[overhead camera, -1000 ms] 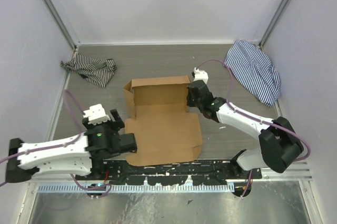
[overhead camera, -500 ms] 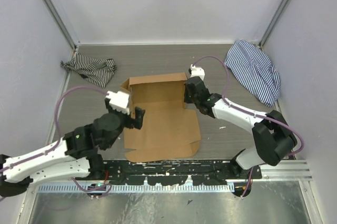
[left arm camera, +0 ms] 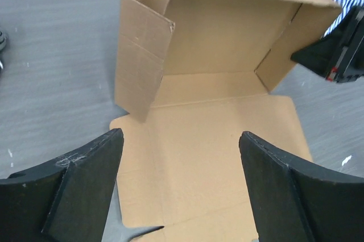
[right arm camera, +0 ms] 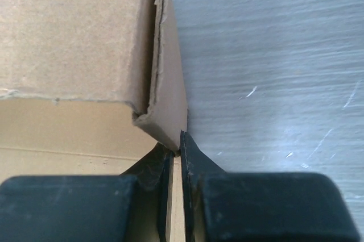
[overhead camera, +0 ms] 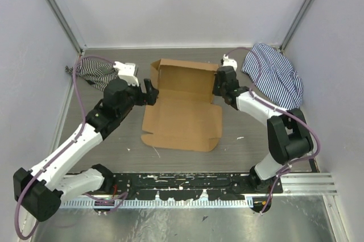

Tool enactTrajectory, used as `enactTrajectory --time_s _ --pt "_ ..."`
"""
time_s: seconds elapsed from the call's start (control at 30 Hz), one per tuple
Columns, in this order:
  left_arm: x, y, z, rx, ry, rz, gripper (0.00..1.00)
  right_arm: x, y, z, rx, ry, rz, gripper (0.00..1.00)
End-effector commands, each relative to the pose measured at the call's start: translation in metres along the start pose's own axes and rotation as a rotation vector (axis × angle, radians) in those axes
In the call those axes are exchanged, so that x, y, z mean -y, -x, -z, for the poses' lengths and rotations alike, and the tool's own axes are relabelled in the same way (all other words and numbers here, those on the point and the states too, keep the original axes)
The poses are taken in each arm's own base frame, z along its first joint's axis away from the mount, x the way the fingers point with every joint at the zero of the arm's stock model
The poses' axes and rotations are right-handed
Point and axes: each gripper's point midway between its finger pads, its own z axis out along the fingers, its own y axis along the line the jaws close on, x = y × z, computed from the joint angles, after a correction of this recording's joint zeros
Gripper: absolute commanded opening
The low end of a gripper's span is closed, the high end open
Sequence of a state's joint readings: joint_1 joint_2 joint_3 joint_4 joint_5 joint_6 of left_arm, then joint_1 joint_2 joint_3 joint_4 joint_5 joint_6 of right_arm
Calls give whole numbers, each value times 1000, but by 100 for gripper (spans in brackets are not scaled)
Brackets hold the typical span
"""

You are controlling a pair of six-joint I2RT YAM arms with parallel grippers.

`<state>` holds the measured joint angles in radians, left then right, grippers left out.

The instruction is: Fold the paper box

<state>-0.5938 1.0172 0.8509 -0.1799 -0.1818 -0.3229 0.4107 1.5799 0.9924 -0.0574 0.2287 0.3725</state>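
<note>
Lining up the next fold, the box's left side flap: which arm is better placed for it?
Left. The left gripper hangs open beside the standing left flap of the paper box, free to take it. The right gripper is shut on the right wall across the box, probably steadying it.

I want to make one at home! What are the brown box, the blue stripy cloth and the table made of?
The paper box looks like matte brown corrugated cardboard: its cut edge shows layers. The blue stripy cloth seems to be soft woven fabric, lying rumpled in folds. The table looks like grey wood or wood-print laminate; grain lines show, but which one is unclear.
</note>
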Motion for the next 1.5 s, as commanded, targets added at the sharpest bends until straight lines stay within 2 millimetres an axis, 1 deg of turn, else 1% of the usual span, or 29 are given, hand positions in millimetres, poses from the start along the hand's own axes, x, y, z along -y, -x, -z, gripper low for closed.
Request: enactTrajectory --time_s 0.0,0.07,0.13,0.2,0.27,0.3,0.37,0.4,0.47,0.53,0.6,0.67,0.8,0.87,0.97,1.07,1.1,1.33,1.47 --pt "5 50 -15 125 -66 14 90 13 36 -12 57 28 24 7" --pt "-15 45 -30 127 -20 18 90 22 42 -15 65 19 48 5" --pt "-32 39 -49 120 -10 39 89 27 47 -16 75 27 55 4" --pt "-46 28 -68 101 4 39 89 28 51 -18 78 45 71 3" --pt "-56 6 -93 54 3 29 88 26 53 -19 74 64 91 3" --pt "-59 -5 -104 27 -2 25 88 25 55 -20 72 71 100 3" --pt "-60 -14 -119 23 -20 21 88 23 56 -22 55 79 112 3" --pt "-58 -17 -126 28 -35 25 85 22 55 -23 45 81 112 3" --pt "-53 -24 -139 24 -75 41 83 21 55 -23 34 88 107 3" --pt "-50 -31 -147 22 -98 54 80 19 56 -23 29 94 99 3" --pt "-53 -35 -151 39 -90 72 78 17 55 -24 21 104 94 3" --pt "-52 -30 -151 86 -97 88 77 15 52 -26 11 110 91 3" --pt "-48 -26 -152 121 -120 104 75 10 48 -28 -2 141 78 3" --pt "-44 -25 -157 121 -142 113 75 7 46 -27 -3 161 71 4" --pt "-32 -23 -161 122 -176 108 73 4 44 -26 -8 175 60 4" --pt "-25 -24 -165 123 -159 69 72 3 43 -23 -4 182 44 4" --pt "-22 -28 -167 109 -149 50 72 2 43 -22 -2 188 40 4" --pt "-21 -31 -179 135 -58 -9 69 -4 35 -12 5 222 39 4" --pt "-14 -29 -184 158 -35 -55 60 -8 33 -10 7 235 47 4"
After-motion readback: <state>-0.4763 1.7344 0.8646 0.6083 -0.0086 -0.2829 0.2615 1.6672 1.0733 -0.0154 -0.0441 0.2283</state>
